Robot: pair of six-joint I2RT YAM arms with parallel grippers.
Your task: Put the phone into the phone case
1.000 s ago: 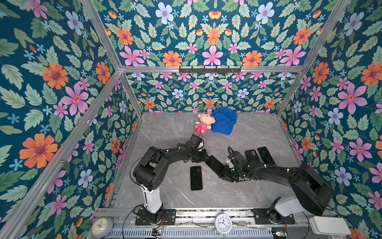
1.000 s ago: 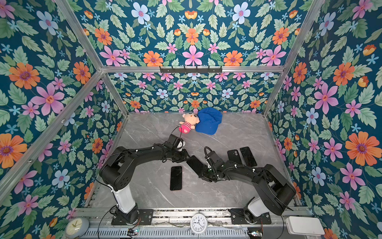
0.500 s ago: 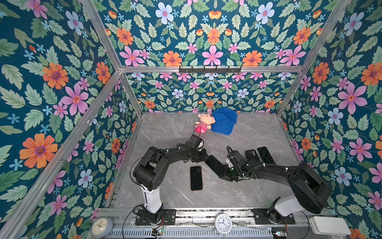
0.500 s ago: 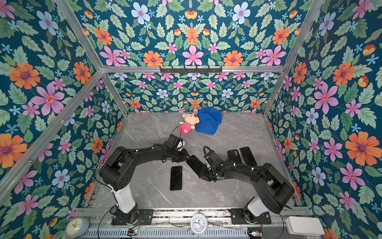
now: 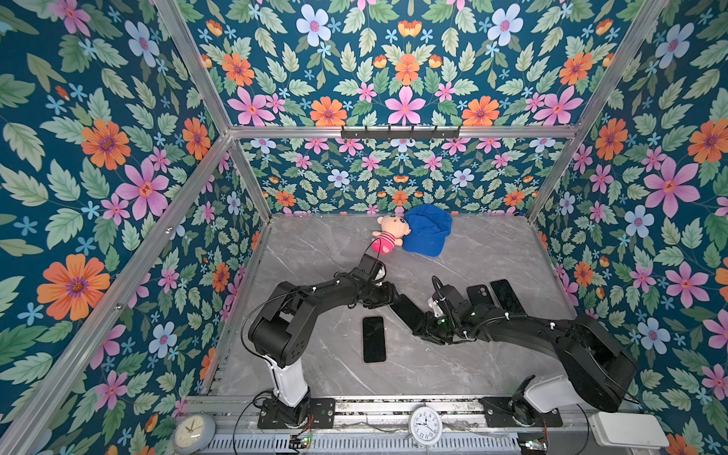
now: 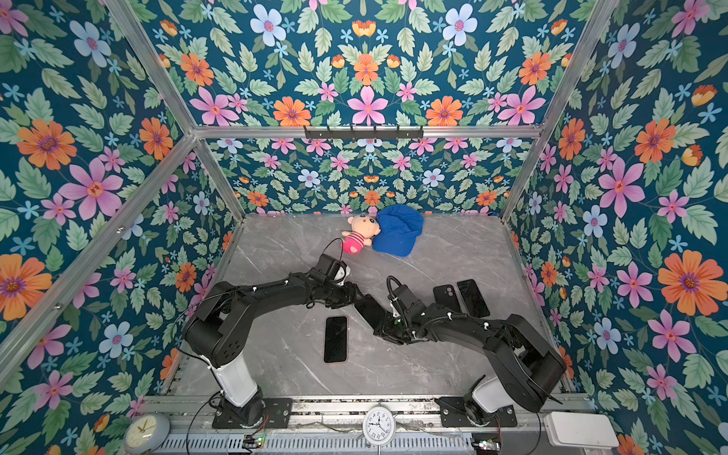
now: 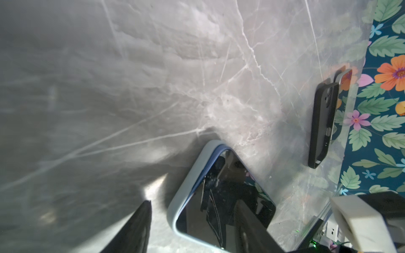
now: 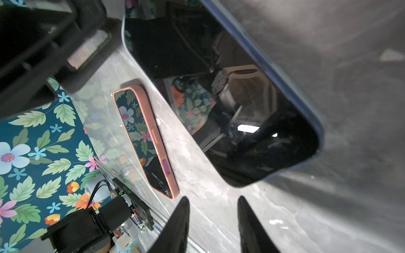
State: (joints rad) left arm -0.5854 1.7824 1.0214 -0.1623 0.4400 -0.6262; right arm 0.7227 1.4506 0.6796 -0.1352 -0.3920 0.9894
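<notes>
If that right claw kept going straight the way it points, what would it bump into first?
Probably the near end of the dark-screened phone in a light blue case, lying just ahead of the right gripper on the grey marble table. Height is unclear.

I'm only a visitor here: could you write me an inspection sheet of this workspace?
Surface: grey marble-look tabletop.
Job's things: blue phone lying in pale blue case between the grippers; fully seated, cannot tell.
Clutter: pink-cased phone, black case, dark phone, plush doll, blue cap.
Grippers: left gripper open; right gripper open; neither holds anything.
Cables: black cable loops over the left wrist.
Surroundings: floral walls, aluminium frame, white clock, grey clock in front.
</notes>
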